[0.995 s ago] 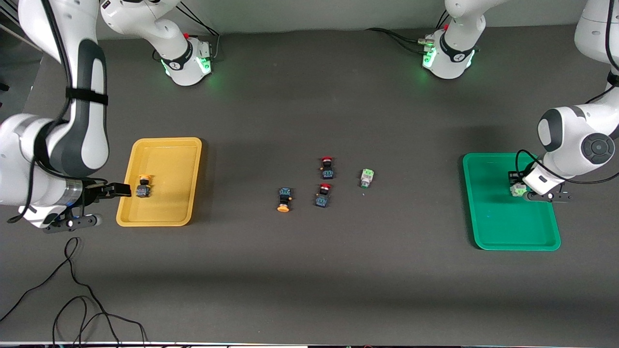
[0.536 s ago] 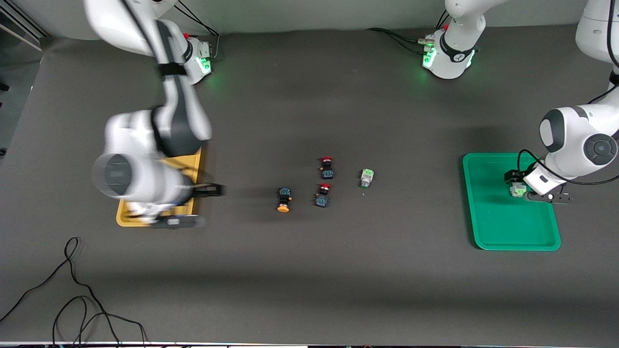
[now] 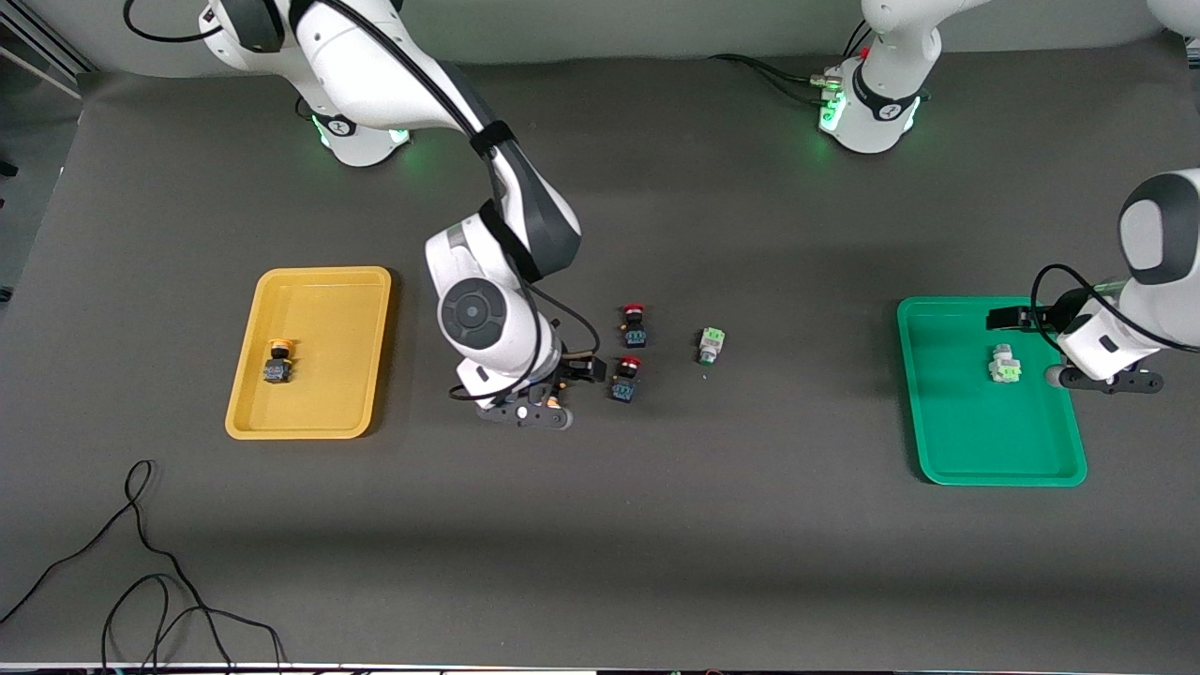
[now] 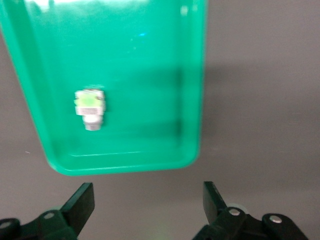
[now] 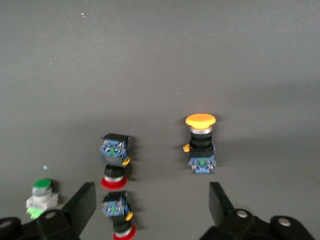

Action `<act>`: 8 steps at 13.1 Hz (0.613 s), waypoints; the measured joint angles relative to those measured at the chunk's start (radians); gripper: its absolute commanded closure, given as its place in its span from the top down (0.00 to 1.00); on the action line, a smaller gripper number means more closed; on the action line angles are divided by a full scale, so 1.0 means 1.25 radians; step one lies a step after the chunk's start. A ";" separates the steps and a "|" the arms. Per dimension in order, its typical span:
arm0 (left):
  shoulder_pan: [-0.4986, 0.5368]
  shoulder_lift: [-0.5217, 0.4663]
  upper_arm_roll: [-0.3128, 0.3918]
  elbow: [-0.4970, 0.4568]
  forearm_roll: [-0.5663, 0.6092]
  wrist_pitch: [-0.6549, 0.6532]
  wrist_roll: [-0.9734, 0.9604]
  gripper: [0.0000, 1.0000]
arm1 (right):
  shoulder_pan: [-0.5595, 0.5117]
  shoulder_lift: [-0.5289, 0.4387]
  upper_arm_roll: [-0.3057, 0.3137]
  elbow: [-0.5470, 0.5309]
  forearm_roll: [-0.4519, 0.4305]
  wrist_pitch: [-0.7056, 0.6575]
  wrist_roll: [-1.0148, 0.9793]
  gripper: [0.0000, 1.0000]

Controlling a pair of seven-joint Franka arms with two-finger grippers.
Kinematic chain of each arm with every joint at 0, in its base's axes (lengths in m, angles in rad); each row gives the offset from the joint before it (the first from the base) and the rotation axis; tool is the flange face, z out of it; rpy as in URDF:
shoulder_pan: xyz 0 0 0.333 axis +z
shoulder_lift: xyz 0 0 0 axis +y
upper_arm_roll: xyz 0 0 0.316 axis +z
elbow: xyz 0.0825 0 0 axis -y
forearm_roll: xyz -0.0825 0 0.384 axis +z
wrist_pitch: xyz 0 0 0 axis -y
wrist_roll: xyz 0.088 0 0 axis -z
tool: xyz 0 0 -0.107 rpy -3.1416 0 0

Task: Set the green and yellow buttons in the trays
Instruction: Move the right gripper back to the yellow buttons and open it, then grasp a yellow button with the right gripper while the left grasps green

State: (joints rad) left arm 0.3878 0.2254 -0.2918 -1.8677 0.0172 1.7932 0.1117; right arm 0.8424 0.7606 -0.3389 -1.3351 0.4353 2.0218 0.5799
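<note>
Right gripper spread empty over yellow button, left gripper spread empty above green tray, green button inside

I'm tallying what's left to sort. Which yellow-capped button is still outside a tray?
The yellow-capped button lying on the bare table under the open right gripper, beside the red-capped ones. The other yellow-capped button already lies in the yellow tray.

High front camera facing both bases, left wrist camera looking past its fingers onto the green tray, right wrist camera low over buttons ahead of its fingers, both scenes shared with front view.
</note>
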 measured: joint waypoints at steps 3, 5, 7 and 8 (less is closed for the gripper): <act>-0.033 0.006 -0.081 0.030 -0.011 -0.015 -0.181 0.96 | -0.007 0.090 -0.002 -0.012 0.000 0.100 0.004 1.00; -0.107 0.021 -0.102 0.035 -0.013 0.009 -0.315 0.97 | -0.008 0.144 -0.002 -0.022 0.000 0.165 0.005 1.00; -0.191 0.047 -0.106 0.035 -0.013 0.068 -0.442 0.97 | -0.008 0.158 -0.002 -0.022 0.000 0.174 0.006 0.89; -0.229 0.065 -0.106 0.035 -0.013 0.103 -0.499 0.97 | -0.008 0.156 -0.003 -0.021 0.000 0.174 0.006 0.88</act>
State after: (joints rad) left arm 0.1013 0.3063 -0.4244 -1.8236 0.0008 1.9221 -0.5115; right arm 0.8324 0.9558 -0.3430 -1.3613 0.4348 2.2387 0.5870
